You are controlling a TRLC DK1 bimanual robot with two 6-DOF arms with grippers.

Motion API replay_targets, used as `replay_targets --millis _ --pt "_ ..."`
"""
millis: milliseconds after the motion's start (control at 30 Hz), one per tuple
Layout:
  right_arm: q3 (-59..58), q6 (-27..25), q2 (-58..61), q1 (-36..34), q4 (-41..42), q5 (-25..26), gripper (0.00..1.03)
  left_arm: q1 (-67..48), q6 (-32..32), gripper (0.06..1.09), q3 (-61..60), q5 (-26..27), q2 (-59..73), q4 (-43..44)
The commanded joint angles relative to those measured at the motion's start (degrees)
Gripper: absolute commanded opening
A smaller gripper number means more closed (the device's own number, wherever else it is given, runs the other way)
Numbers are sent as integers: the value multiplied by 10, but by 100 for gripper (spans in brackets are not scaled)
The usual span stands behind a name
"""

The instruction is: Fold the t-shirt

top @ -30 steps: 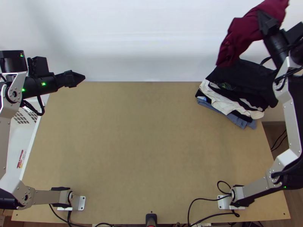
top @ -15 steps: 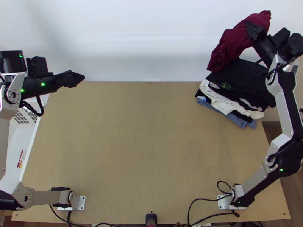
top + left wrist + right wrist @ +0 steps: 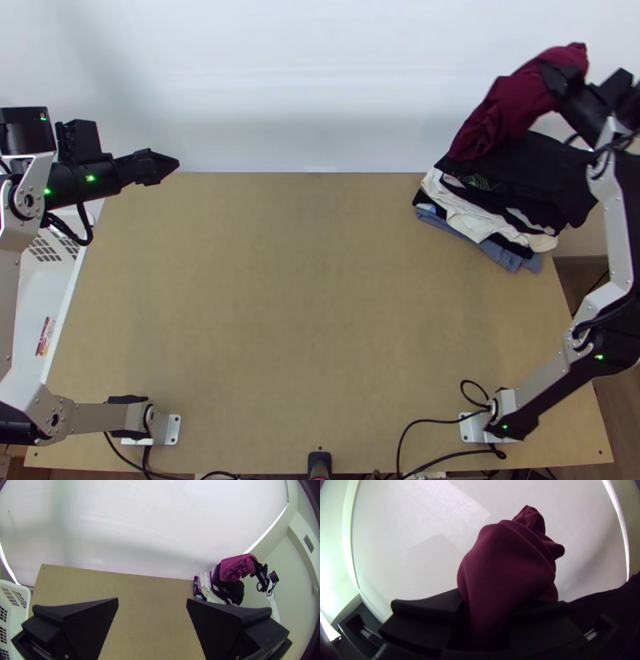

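The right gripper [image 3: 557, 77] has its jaws clamped on the maroon t-shirt [image 3: 504, 108], which is bunched between the two black fingers and bulges out past them. The cloth slants down from the grip in loose folds over the clothes pile at the far right corner of the table [image 3: 304, 280]; I cannot tell whether its lower end rests there. The pile has a black garment [image 3: 528, 172] on top, with a white garment [image 3: 458, 212] and a blue-grey garment [image 3: 506, 256] lower down. Well apart, by the far left corner, the left gripper [image 3: 171, 165] holds its jaws wide apart with nothing between them. A white basket [image 3: 30, 298] stands beside the table's left edge.
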Motion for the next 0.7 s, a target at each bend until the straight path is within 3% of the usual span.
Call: replay_targets --millis 0,200,600,667 --pt "-12 -20 -4 -33 -7 -19 3 0 -1 105 -4 -1 -18 0" --pt "-10 -37 -17 -65 -62 -27 3 -4 -2 105 -7 0 -14 3" --pt "-36 -126 -55 -87 -162 -25 3 -10 -3 105 -10 0 -15 5" --pt "-39 -130 -58 -94 -169 -25 20 -10 -3 105 -12 0 -15 5"
